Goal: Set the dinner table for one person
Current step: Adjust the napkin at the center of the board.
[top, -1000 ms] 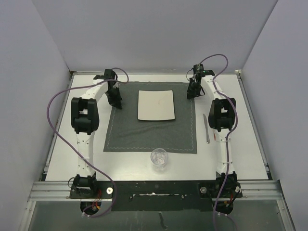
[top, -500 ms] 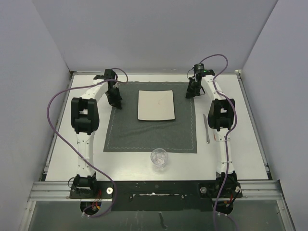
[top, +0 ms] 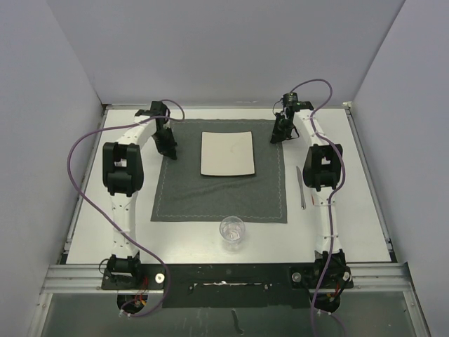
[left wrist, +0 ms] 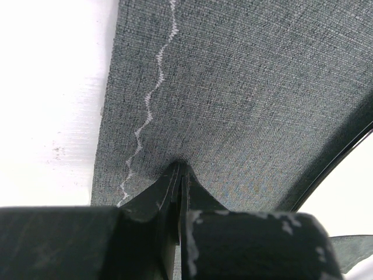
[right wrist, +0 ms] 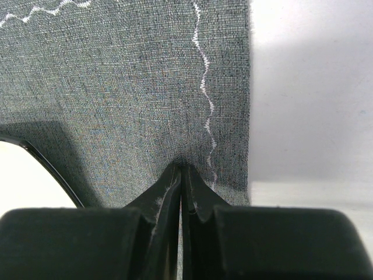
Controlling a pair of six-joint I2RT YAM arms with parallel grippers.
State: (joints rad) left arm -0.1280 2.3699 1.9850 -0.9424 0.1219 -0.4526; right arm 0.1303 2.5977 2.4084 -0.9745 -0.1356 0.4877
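The dark grey stitched placemat lies flat on the white dinner table. A white square plate sits on its far half. My left gripper is shut with its tips pinching the cloth near the mat's far left edge; the left wrist view shows the gripper and the cloth puckering at the tips. My right gripper is shut the same way near the far right edge, and the right wrist view shows it pinching the cloth just inside the stitching.
A clear glass stands on the table just in front of the mat's near edge. A knife lies on the table right of the mat, beside my right arm. Grey walls close in the far, left and right sides.
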